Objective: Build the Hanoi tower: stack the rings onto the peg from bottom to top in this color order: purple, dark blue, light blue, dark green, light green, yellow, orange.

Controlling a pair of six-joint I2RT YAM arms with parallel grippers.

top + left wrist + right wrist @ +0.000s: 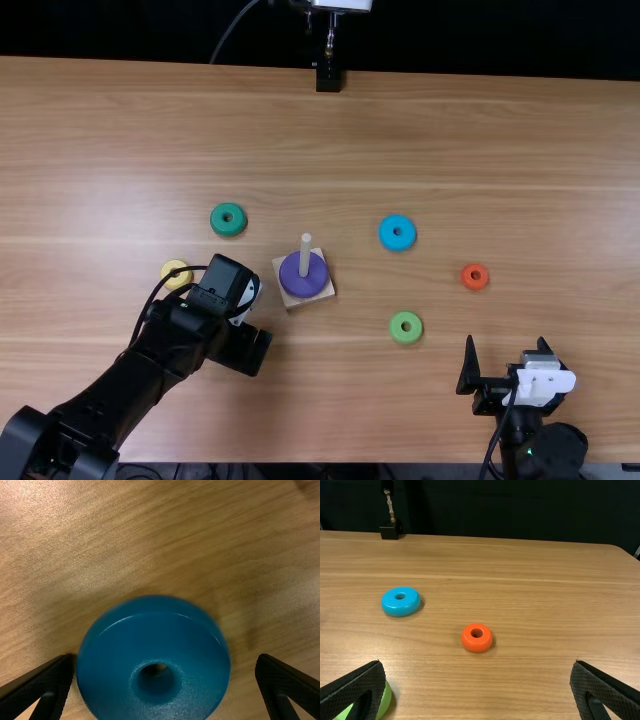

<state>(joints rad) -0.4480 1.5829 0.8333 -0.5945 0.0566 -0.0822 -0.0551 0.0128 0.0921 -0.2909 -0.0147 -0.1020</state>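
Dark blue ring (155,695) lies within my left pincer (165,659), fingers spread, presumably for lifting next (contact's unclear): mid-frame from above, the purple ring (304,284) already encircles the peg (305,252).

A purple ring (312,285), dark blue ring (115,670), light blue ring (388,241), dark green ring (237,228), light green ring (397,336), yellow ring (170,272) and orange ring (467,281) show solid color; the peg (305,252) and base (291,300) are pale beige, the light brown table (500,150) streaked with darker grain.
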